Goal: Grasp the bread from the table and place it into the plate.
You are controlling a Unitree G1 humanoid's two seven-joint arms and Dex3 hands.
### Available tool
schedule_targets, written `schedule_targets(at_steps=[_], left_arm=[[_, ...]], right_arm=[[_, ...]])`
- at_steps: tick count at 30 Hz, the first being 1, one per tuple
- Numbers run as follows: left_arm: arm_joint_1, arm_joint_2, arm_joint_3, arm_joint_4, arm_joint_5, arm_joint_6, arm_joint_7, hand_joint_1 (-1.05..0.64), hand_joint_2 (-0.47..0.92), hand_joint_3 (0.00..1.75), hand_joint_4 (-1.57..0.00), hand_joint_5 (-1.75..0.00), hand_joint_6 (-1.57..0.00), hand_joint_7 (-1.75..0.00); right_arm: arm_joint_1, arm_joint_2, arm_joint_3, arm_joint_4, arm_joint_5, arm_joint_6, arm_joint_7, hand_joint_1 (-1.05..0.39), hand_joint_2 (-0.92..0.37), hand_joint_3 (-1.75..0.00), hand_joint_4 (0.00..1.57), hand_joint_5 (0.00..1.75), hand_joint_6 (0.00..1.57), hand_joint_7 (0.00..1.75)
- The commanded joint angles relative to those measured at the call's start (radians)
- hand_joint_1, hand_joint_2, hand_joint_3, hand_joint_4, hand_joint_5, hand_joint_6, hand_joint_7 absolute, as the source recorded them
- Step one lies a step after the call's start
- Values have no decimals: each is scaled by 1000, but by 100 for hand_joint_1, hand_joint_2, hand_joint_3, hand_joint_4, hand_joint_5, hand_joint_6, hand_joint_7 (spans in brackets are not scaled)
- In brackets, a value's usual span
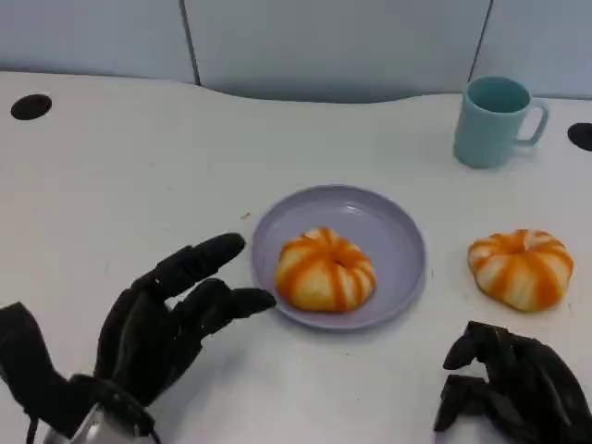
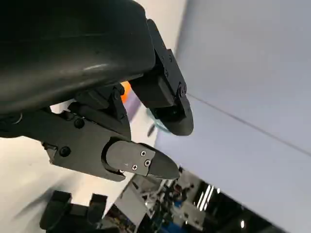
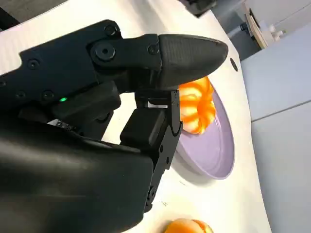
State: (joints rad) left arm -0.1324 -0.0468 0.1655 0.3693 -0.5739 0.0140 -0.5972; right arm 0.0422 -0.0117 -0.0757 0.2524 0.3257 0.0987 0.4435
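Observation:
One orange-and-white striped bread (image 1: 326, 268) lies in the lilac plate (image 1: 407, 231) at the middle of the table. A second, similar bread (image 1: 521, 266) sits on the table to the plate's right. My left hand (image 1: 166, 324) hovers just left of the plate, fingers spread and holding nothing. My right hand (image 1: 513, 388) is low at the near right, in front of the second bread, fingers loosely bent and apart, with nothing in them. The right wrist view has that hand (image 3: 97, 121) before the plate (image 3: 214, 155), the bread in it (image 3: 197, 104) and the other bread (image 3: 187, 227).
A pale teal mug (image 1: 495, 120) stands at the back right. Two dark round holes (image 1: 30, 106) mark the tabletop's far corners. A grey wall panel runs behind the table's curved back edge.

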Motion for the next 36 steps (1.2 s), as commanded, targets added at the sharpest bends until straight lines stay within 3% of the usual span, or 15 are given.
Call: schedule_targets(at_steps=[1, 3, 4, 13, 22, 27, 36], left_arm=[[59, -4, 27, -61, 11, 52, 105, -40, 75, 61, -86, -108, -82, -64], [75, -10, 29, -73, 16, 58, 129, -39, 60, 92, -82, -122, -73, -86], [83, -15, 30, -78, 21, 60, 147, -39, 57, 96, -82, -125, -72, -90], [119, -28, 31, -78, 54, 62, 197, -42, 58, 86, -74, -147, -67, -124], [119, -29, 34, -76, 62, 68, 209, -45, 61, 79, -75, -145, -65, -130], [99, -34, 36, -37, 88, 30, 210, -43, 62, 79, -75, -145, -65, -130], [66, -49, 47, 4, 101, 20, 233, -45, 60, 80, -76, -150, -65, -133]], right_arm=[[-4, -8, -9, 24, 6, -7, 7, -43, -92, -45, 123, 107, 114, 99], [-3, -6, -11, 20, 6, -5, 2, -42, -92, -45, 124, 106, 115, 99], [-3, -5, -11, 16, 4, -2, -3, -42, -92, -45, 124, 106, 115, 99], [-11, -13, -19, 33, -2, -11, -3, -42, -92, -45, 125, 106, 115, 99], [-23, -23, -30, 53, -6, -36, 6, -41, -92, -48, 124, 108, 114, 99], [-32, -29, -40, 48, -2, 6, -16, -42, -92, -44, 121, 111, 112, 103], [-54, -40, -55, 86, 8, -3, 0, -42, -92, -41, 122, 113, 110, 107]])
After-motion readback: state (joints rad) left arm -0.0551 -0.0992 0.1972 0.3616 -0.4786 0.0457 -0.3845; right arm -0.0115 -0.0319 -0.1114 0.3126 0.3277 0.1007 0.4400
